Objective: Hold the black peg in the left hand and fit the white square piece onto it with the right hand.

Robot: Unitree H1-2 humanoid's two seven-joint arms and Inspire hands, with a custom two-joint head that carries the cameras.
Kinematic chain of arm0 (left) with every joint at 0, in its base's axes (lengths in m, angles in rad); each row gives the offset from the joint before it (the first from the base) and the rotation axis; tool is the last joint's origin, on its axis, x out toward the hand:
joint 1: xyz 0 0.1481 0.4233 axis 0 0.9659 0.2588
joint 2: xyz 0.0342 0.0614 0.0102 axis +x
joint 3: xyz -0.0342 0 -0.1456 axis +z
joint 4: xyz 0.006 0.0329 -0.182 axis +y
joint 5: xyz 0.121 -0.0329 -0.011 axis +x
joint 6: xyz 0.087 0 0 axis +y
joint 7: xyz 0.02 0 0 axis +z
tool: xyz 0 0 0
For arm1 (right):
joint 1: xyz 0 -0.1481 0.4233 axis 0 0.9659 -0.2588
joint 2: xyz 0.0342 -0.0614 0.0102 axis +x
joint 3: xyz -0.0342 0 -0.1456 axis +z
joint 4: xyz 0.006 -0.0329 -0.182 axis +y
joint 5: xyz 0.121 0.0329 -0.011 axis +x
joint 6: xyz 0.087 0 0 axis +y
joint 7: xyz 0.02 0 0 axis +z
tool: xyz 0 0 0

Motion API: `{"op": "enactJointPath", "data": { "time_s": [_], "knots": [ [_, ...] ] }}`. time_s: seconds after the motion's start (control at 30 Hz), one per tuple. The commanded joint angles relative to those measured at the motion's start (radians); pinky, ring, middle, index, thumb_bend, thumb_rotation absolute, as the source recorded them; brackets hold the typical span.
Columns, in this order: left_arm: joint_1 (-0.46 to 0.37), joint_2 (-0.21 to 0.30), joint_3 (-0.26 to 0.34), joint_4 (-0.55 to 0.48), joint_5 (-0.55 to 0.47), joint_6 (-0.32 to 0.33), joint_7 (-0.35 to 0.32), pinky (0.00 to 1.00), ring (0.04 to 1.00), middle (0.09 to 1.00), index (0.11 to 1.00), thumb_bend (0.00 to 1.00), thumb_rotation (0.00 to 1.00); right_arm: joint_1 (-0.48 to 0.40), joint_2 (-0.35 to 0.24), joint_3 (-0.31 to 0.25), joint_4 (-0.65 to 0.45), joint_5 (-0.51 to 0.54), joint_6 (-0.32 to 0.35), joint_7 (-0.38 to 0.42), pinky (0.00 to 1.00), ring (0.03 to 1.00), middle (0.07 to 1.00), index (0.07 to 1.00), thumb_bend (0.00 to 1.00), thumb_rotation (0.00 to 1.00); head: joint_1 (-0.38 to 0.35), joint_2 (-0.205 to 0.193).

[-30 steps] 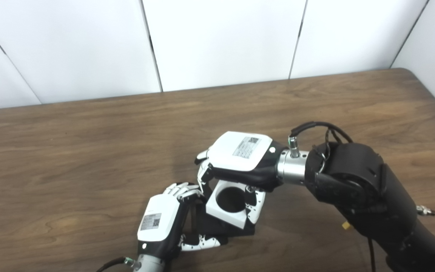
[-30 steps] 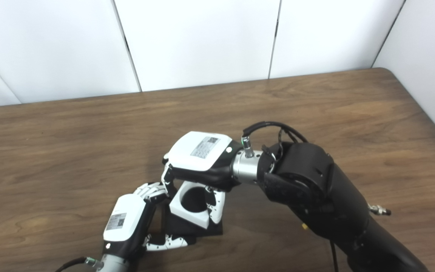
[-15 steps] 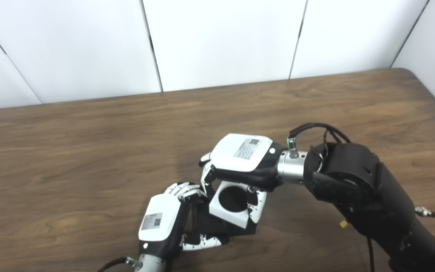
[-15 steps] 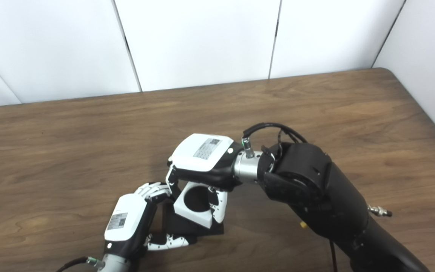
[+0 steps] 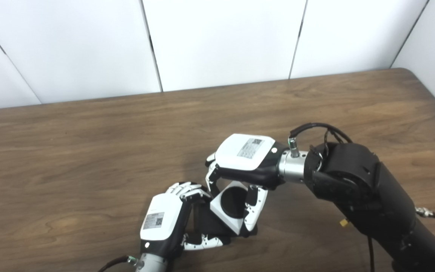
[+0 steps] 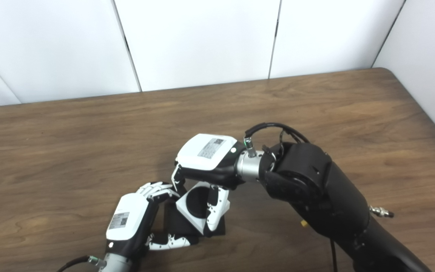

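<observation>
Black peg (image 5: 210, 226) largely hidden behind white square piece (image 5: 228, 212); left hand (image 5: 166, 223) wrist cut off at bottom edge.

White-backed, labelled left robot hand (image 5: 162, 224) and right robot hand (image 5: 242, 160), black arms

Two head-mounted views, set side by side, look down and forward from above the near edge of a brown wood-grain table (image 5: 89, 151) toward white wall panels (image 6: 202, 41) behind it. Both are close enough that the arms fill the lower frame, entering from the bottom edge. The right eye view stands slightly to the right, so shared contents sit further left in it: the white-backed right hand (image 5: 242, 158) and white-backed left hand (image 6: 128, 223) appear in both, as do the table's far edge and its rounded far right corner (image 6: 391, 71). Overlap is nearly complete.
</observation>
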Motion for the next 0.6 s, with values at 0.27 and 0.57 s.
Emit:
{"op": "enactJointPath", "data": {
  "time_s": [0.27,0.57],
  "knots": [
    [-0.001,-0.004,-0.011,0.022,0.013,0.010,-0.031,0.85,0.824,0.758,0.487,0.52,0.05,-0.050,0.001,-0.033,-0.017,0.009,0.009,-0.012,0.85,0.888,0.753,0.605,1.00,0.44,0.002,0.002],
    [-0.002,-0.006,-0.012,0.028,0.014,0.010,-0.029,0.85,0.824,0.757,0.486,0.52,0.05,-0.098,0.003,-0.027,-0.055,-0.031,0.075,0.117,0.95,0.971,0.903,0.855,1.00,0.48,0.003,-0.002]
  ]
}}
